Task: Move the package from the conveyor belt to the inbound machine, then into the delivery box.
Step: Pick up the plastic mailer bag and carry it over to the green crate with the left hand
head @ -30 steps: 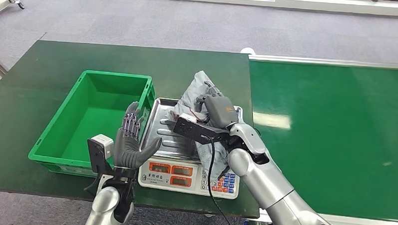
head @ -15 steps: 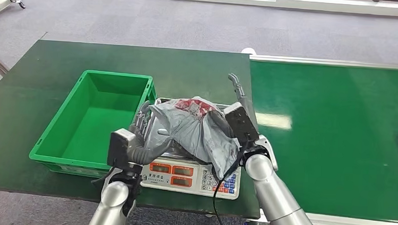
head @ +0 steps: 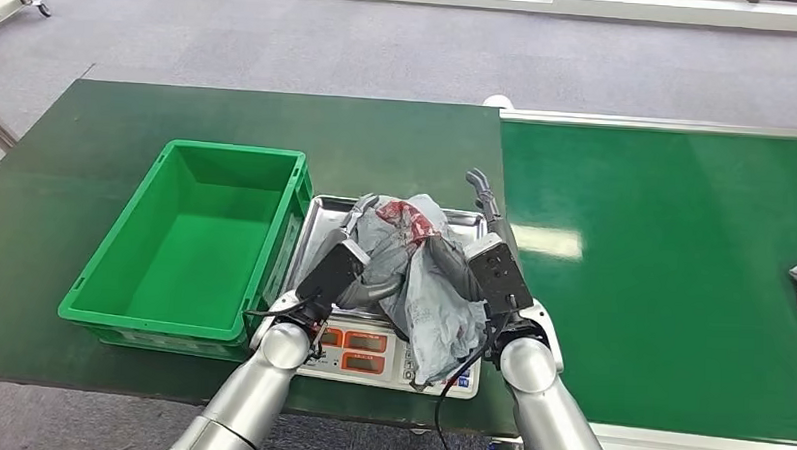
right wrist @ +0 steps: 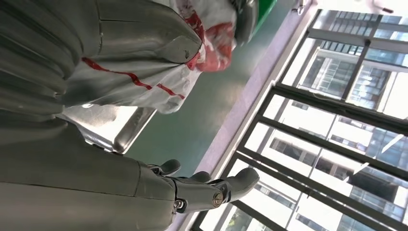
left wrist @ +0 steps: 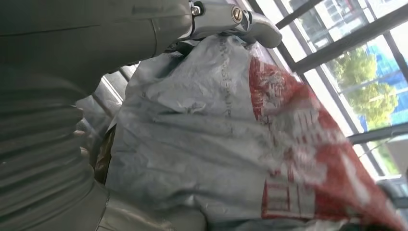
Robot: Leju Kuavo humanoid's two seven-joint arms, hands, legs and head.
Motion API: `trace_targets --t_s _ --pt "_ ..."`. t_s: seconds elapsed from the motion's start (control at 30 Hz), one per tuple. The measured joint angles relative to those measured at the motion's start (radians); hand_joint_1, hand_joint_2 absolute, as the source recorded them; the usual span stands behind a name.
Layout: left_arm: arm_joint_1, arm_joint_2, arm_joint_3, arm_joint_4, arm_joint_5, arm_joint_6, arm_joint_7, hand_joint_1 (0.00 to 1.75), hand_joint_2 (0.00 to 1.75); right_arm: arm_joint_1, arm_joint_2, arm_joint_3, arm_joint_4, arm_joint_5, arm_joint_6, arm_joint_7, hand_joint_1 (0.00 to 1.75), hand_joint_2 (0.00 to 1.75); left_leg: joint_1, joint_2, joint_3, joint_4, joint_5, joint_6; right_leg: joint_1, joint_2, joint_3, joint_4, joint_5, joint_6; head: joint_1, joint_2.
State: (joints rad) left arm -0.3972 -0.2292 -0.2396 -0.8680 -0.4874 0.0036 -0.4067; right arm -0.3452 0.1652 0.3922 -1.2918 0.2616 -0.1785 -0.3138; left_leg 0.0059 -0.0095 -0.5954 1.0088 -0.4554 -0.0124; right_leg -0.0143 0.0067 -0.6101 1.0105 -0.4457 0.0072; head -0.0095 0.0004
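The crumpled grey plastic package [head: 418,271] carries a red printed label with writing too blurred to read. Both hands cradle it above the steel-trayed weighing scale [head: 326,237] on the green bench [head: 76,174]: the left hand [head: 358,274] grips one side, the right hand [head: 463,262] holds the other with its fingers sticking out

Hidden under the package [head: 413,266]: most of the scale tray [head: 324,232], both hands' palms, part of the keypad [head: 457,372].

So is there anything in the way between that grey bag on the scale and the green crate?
Nothing visible. The grey package, held between both hands, sits over the scale tray, and the green crate stands right beside it, open-topped; only its near wall needs clearing.
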Motion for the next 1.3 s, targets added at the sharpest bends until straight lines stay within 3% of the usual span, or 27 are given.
trace_targets --t_s 0.2,0.43,1.3 --pt "-0.09 -0.016 -0.044 0.136 -0.128 0.03 -0.035 0.0 1.75 0.0 0.01 0.0 -0.01 -0.01 0.019 -0.008 0.0 1.75 0.0 0.0 0.0 0.0 0.0 0.0 0.0 0.0 0.0 0.0 0.0 0.0 0.0 0.0" --pt "-0.172 -0.025 -0.162 0.262 -0.331 0.095 0.001 0.0 1.75 -0.003 0.021 0.0 -0.01 -0.022 0.034 -0.022 0.0 1.75 0.0 -0.001 0.0 0.0 0.0 0.001 0.0 -0.001 0.001 0.0 0.0 0.0 0.0 0.0" --pt "-0.221 -0.026 -0.215 0.346 -0.35 0.103 0.0 0.0 1.75 -0.003 0.022 0.0 -0.01 -0.023 0.035 -0.022 0.0 1.75 0.0 -0.001 0.002 0.0 0.0 0.001 0.0 -0.001 0.003 0.0 0.0 0.0 0.0 0.0"
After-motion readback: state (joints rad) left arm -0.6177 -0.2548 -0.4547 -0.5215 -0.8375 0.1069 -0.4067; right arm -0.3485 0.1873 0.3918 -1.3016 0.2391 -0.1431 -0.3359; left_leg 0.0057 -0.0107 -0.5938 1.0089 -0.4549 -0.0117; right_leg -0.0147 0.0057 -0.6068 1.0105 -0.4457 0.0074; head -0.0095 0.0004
